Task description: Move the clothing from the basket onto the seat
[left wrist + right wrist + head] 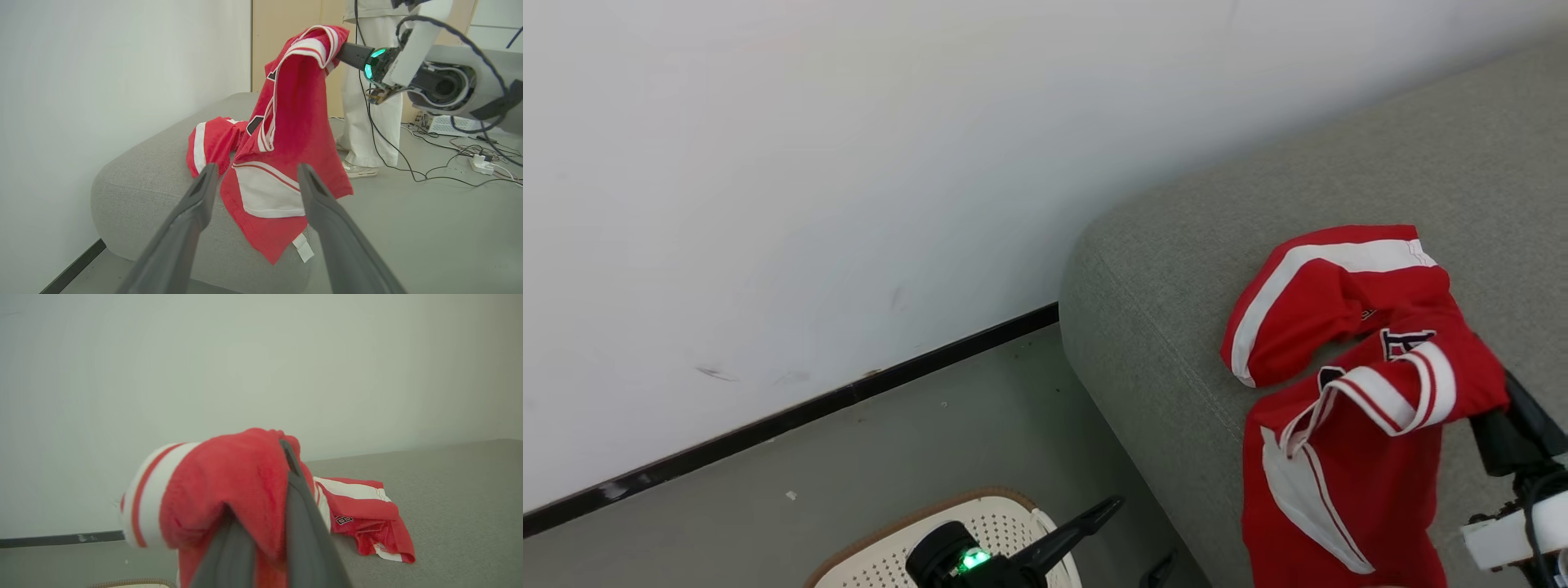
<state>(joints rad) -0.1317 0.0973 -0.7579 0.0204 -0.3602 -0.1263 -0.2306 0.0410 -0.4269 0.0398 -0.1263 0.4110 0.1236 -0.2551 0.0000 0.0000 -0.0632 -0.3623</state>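
My right gripper (269, 498) is clamped on the red jersey (294, 122), which hangs below it over the grey seat (1176, 286). A second red garment (1323, 294) lies on the cushion just beyond its fingertips. My left gripper (257, 169) is spread wide and empty above the basket (882, 539), with the jersey hanging ahead of its fingers. Beyond the right gripper, the left wrist view adds a person's legs (367, 122) and floor cables (449, 163); the head view gives the white wall (768, 163) bordering the seat.
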